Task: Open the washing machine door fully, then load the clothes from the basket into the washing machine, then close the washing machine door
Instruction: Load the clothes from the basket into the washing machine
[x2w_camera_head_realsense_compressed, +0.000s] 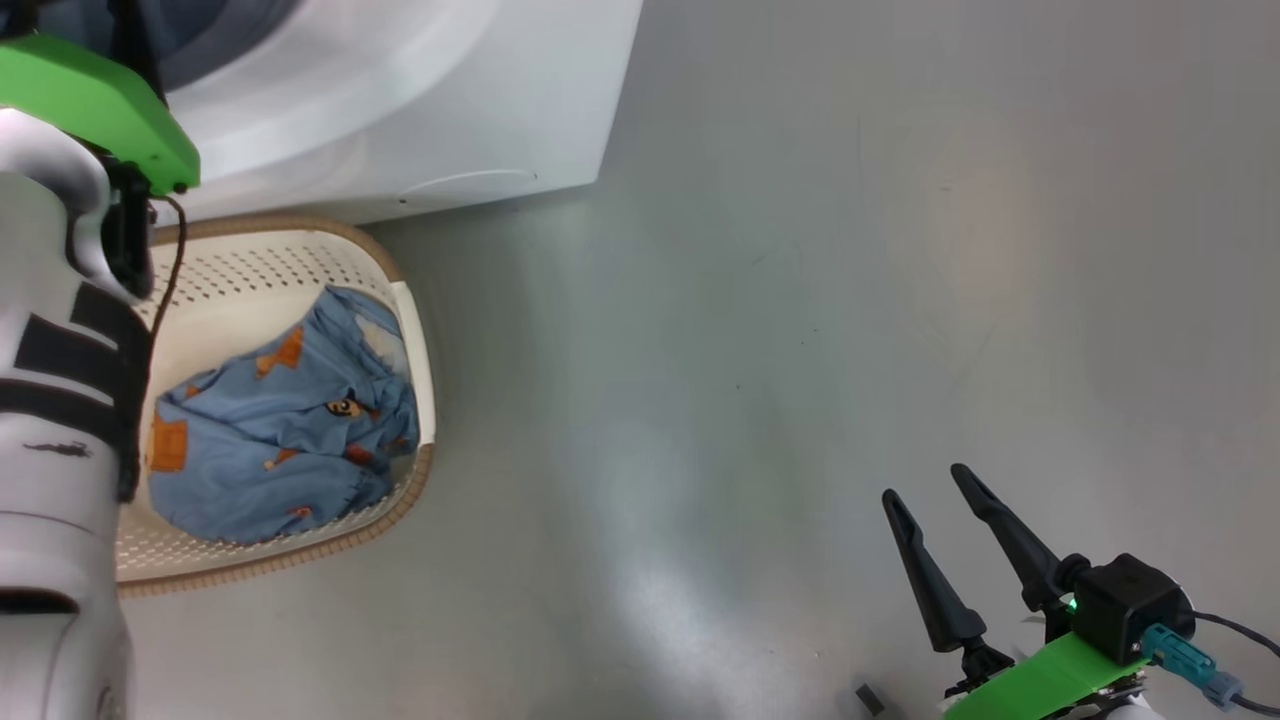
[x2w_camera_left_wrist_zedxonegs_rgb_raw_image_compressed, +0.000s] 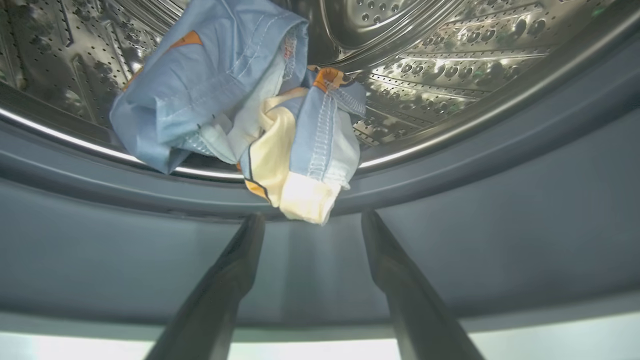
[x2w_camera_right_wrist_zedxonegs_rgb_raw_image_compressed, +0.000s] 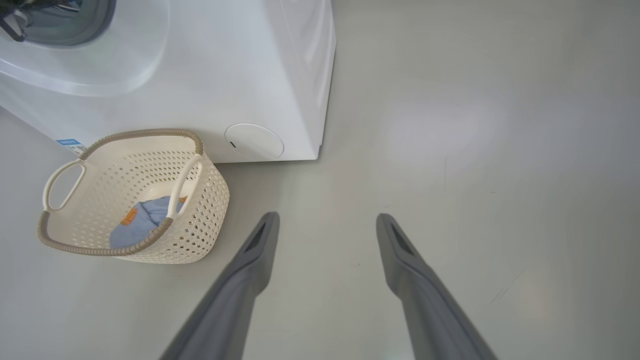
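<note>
**A:** Where are we in the job?

**B:** Mid-load, we judge. One blue garment (x2w_camera_left_wrist_zedxonegs_rgb_raw_image_compressed: 225, 90) sits in the mouth of the washing machine (x2w_camera_head_realsense_compressed: 400, 100), and its pale end droops over the lip of the drum (x2w_camera_left_wrist_zedxonegs_rgb_raw_image_compressed: 450, 65) towards the grey seal (x2w_camera_left_wrist_zedxonegs_rgb_raw_image_compressed: 500, 200). Our left gripper (x2w_camera_left_wrist_zedxonegs_rgb_raw_image_compressed: 312, 222) is spread wide and empty just outside that mouth. Its tips are close under the drooping end, but we can't tell whether they touch it.

**A:** And the rest?

**B:** A blue printed piece (x2w_camera_head_realsense_compressed: 280, 430) lies in the basket (x2w_camera_head_realsense_compressed: 418, 340), just in front of the washing machine. Our right gripper (x2w_camera_head_realsense_compressed: 926, 484) is open too and holds nothing, well apart from the machine, over bare floor (x2w_camera_head_realsense_compressed: 800, 300) off its right corner.

**A:** So next?

**B:** We'd probably nudge the drooping end deeper, then take the left arm down to the basket.

**A:** What do the views split between them?

**B:** The left wrist view gives us the drum's inside. The head and right wrist views give us the basket and the machine's white shell.
</note>
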